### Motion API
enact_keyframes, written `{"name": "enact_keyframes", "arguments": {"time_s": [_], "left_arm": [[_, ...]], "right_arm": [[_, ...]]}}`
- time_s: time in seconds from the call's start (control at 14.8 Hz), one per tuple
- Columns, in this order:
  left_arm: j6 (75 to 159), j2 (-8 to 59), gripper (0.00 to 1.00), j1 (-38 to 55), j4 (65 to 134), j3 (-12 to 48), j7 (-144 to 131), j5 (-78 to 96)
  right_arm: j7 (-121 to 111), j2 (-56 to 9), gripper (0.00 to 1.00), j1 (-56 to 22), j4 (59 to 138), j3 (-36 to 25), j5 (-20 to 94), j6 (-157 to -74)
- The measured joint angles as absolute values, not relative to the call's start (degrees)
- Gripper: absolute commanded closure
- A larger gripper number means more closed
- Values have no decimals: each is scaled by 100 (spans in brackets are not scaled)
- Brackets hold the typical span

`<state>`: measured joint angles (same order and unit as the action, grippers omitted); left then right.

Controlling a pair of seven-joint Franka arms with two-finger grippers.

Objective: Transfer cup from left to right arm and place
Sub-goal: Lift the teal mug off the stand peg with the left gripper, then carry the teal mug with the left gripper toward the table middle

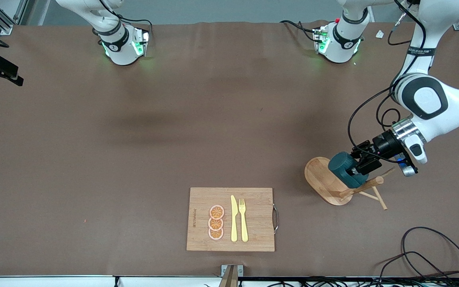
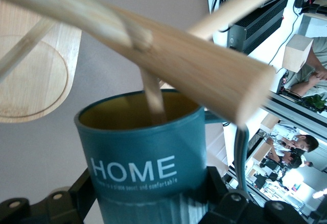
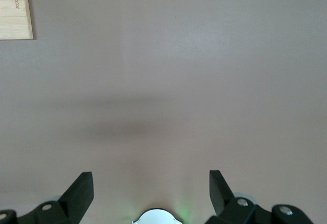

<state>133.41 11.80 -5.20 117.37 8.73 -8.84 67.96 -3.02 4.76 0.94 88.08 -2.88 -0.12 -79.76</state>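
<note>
While the left gripper (image 1: 357, 169) clamps the cup (image 1: 345, 169), it lies tilted over the round wooden rack (image 1: 323, 181), mouth toward a peg (image 2: 153, 94); part-ribbed teal cylinder, printed "HOME". Right gripper (image 3: 151, 188) waits, fingers spread, over bare table (image 3: 204, 81).

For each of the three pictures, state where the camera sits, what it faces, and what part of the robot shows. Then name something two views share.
Front: high across the table, facing both arm bases; left gripper shut on the cup over the wooden rack.
Left wrist: faces cup and rack peg; its fingers show.
Right wrist: faces down at bare table; open right gripper waits.
Shared: cutting board.
</note>
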Motion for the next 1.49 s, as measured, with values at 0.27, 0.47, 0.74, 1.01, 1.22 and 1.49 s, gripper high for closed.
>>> {"name": "enact_keyframes", "arguments": {"time_s": [0.27,0.47,0.74,1.01,1.22,1.49], "left_arm": [[13247,824,31,-503,11750,1197,-1778,6190],[13316,662,31,-481,11739,1662,-2581,5760],[14266,663,32,-388,11720,2433,-3289,5354],[16044,1174,31,520,11723,2686,-3544,4673],[17487,1981,30,1446,11534,2669,-3567,4145],[17866,2908,30,2627,10689,1925,-3586,3068]], "right_arm": [[-302,477,0,94,8808,-289,-12,-7978],[-303,477,0,94,8808,-292,-12,-7978],[-303,478,0,94,8807,-301,-12,-7978],[-303,479,0,94,8804,-300,-12,-7978],[-303,480,0,94,8804,-297,-12,-7977],[-303,480,0,94,8802,-301,-12,-7983]]}}
